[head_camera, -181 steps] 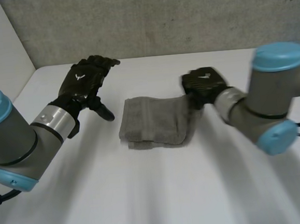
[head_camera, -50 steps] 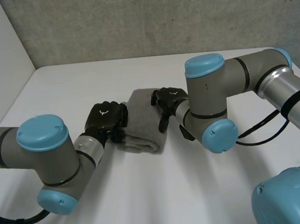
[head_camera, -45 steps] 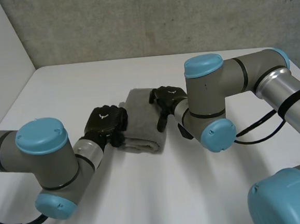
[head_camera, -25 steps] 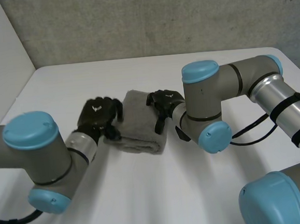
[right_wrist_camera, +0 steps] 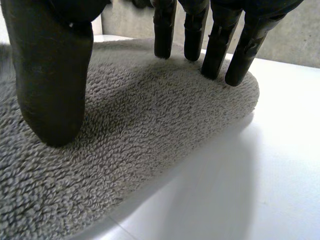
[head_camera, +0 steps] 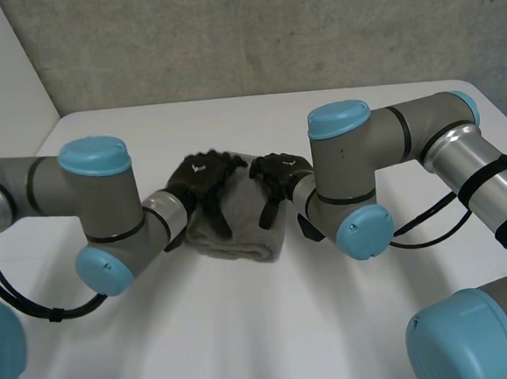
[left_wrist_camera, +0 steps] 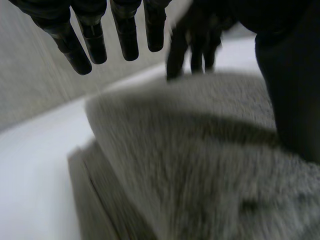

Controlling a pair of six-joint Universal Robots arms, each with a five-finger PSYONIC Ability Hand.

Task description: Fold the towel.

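Observation:
A grey towel (head_camera: 243, 230) lies folded in a thick bundle at the middle of the white table (head_camera: 264, 329). My left hand (head_camera: 201, 174) hovers over the towel's left part, open, fingers (left_wrist_camera: 92, 42) straight and spread above the towel (left_wrist_camera: 200, 170), thumb (left_wrist_camera: 295, 100) down over it. My right hand (head_camera: 278, 168) rests on the right part of the towel (right_wrist_camera: 150, 135), open, with straight fingertips (right_wrist_camera: 217, 50) and thumb (right_wrist_camera: 50, 80) pressing into the pile near its rounded folded edge. The right hand (left_wrist_camera: 197, 35) also shows beyond my left fingertips.
Both forearms reach in low over the table on either side of the towel. A grey wall (head_camera: 267, 30) stands behind the table's far edge. Bare table lies in front of the towel.
The left hand has opened and swung from the towel's left edge to above its top. The right hand has stayed on the towel.

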